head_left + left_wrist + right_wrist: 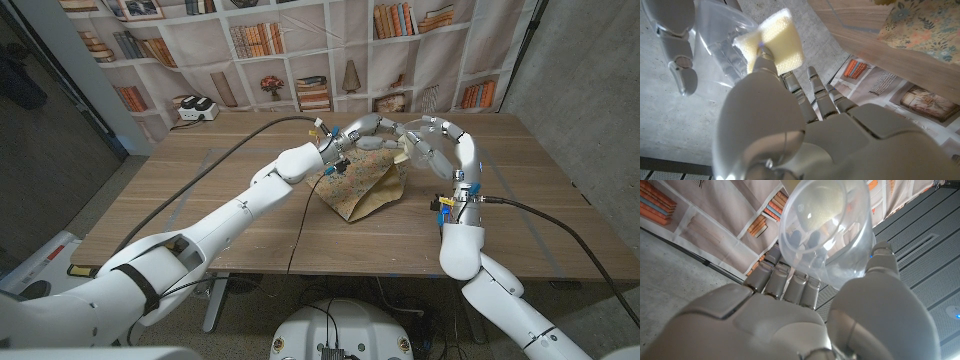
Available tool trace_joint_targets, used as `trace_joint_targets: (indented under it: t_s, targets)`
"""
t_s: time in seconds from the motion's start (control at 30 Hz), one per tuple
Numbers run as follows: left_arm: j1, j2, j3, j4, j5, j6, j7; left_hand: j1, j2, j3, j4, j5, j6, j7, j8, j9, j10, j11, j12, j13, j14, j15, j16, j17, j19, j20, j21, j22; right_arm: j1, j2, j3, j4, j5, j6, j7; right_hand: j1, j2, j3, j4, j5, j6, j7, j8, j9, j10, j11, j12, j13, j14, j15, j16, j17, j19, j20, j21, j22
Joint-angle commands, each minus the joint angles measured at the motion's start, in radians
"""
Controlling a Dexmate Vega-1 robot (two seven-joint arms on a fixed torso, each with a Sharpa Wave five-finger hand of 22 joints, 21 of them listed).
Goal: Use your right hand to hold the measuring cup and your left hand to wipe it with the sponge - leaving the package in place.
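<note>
My right hand holds the clear plastic measuring cup up above the table; in the right wrist view the cup sits between my thumb and fingers. My left hand pinches a pale yellow sponge and holds it against the cup. In the head view the sponge shows as a small yellow patch at the cup's mouth. Through the cup's wall in the right wrist view the sponge appears inside. The floral paper package lies on the table below both hands.
The wooden table stretches wide to the left of the package. A white box with black knobs stands at the far left corner. A black cable runs across the tabletop along my left arm. A bookshelf backdrop hangs behind.
</note>
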Motion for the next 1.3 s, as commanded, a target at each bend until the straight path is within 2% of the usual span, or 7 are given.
trace_joint_targets:
  t_s: [0.03, 0.77, 1.3]
  targets:
    - [-0.002, -0.010, 0.006, 0.023, -0.013, 0.010, -0.010, 0.003, 0.002, 0.006, 0.012, 0.005, 0.028, 0.011, 0.001, 0.004, 0.011, 0.000, 0.001, 0.005, 0.009, -0.124, 0.001, 0.004, 0.002, 0.002, 0.002, 0.002, 0.017, 0.009, 0.008, 0.007, -0.007, 0.017, -0.019, 0.194, 0.181, 0.008, 0.001, -0.005, 0.015, -0.003, -0.005, 0.003, 0.014, -0.004, -0.004, 0.004, 0.009, -0.115, -0.004, 0.003, 0.009, -0.104, 0.002, 0.005]
    - [-0.028, -0.021, -0.002, 0.012, 0.005, -0.024, 0.002, 0.005, -0.001, 0.011, 0.017, 0.004, 0.032, 0.015, -0.001, 0.005, 0.013, 0.000, 0.002, 0.007, 0.009, -0.127, 0.001, 0.004, 0.002, 0.001, 0.002, 0.002, 0.013, 0.024, -0.019, 0.058, 0.021, 0.024, -0.021, 0.209, 0.185, 0.012, 0.007, -0.020, 0.030, -0.006, -0.012, 0.004, 0.027, -0.001, -0.013, 0.004, 0.015, -0.115, -0.006, 0.003, 0.010, -0.108, 0.001, 0.006]
    - [-0.018, 0.003, -0.025, -0.020, 0.005, -0.010, 0.027, 0.006, -0.003, 0.013, 0.020, 0.003, 0.034, 0.014, -0.002, 0.005, 0.014, 0.000, 0.002, 0.007, 0.010, -0.125, 0.001, 0.003, 0.002, -0.001, 0.002, 0.002, 0.008, 0.027, -0.023, 0.071, 0.027, 0.026, -0.032, 0.215, 0.186, 0.013, 0.011, -0.028, 0.036, -0.007, -0.017, 0.004, 0.033, 0.000, -0.018, 0.004, 0.019, -0.116, -0.006, 0.003, 0.012, -0.110, 0.001, 0.006]
